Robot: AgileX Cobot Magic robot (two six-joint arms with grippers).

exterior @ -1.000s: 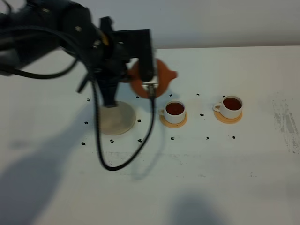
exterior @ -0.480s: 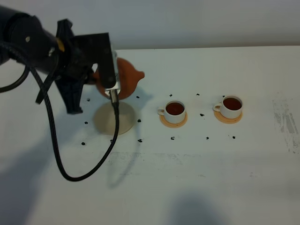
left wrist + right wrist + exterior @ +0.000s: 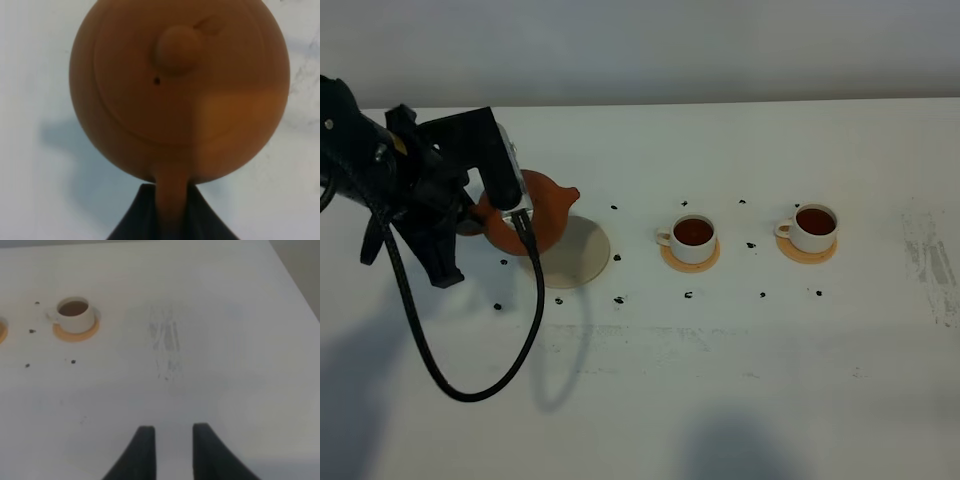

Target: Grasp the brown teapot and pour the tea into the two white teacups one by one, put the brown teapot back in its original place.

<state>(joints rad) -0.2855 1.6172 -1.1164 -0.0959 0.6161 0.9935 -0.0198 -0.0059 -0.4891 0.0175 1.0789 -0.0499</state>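
A white table (image 3: 740, 360) carries everything. On its left part lies a round beige saucer (image 3: 582, 256), flat on the surface. To the right of it sit two orange-tan coasters, one near the middle (image 3: 690, 262) and one further right (image 3: 807, 253), each with a white teacup (image 3: 693, 238) (image 3: 813, 227) of dark tea on it. Small black specks (image 3: 688, 295) are scattered around the saucer and coasters. Faint grey scuff marks (image 3: 930, 262) streak the far right side.

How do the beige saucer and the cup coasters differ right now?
The beige saucer is wider and pale; each orange-tan coaster is smaller and darker. The saucer's visible part lies bare beside the held brown teapot; each coaster carries a filled white teacup. All are round and flat.
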